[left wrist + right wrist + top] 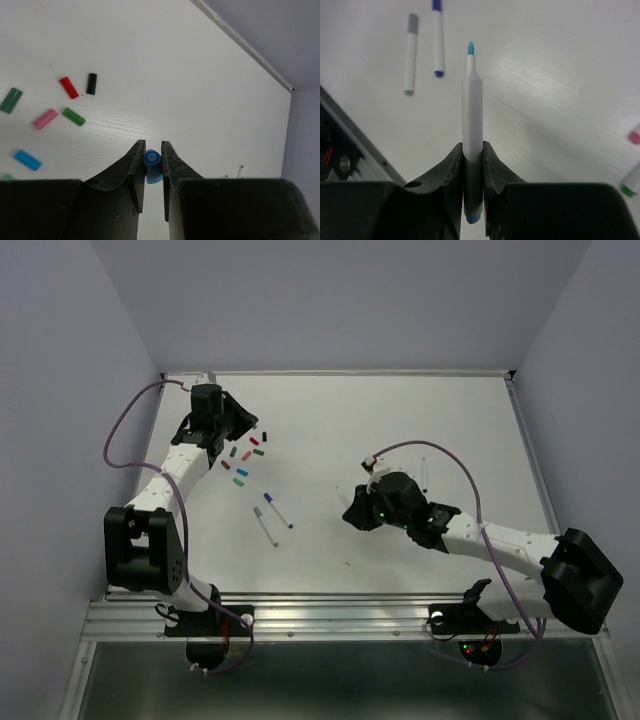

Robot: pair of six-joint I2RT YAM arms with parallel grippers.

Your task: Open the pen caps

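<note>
On the table, pen caps lie scattered far left, 2 pens just nearer.

No legible text, labels, brands or numbers in any view, each pen plain white-barrelled, each cap plain coloured, table plain white

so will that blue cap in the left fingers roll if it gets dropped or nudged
Probably yes: the blue cap is a short round cylinder, so it would likely roll on the smooth table. It looks small and hollow, so likely light and easily flicked. The left fingers pinch it by its curved sides, so it might squirt out.
</note>
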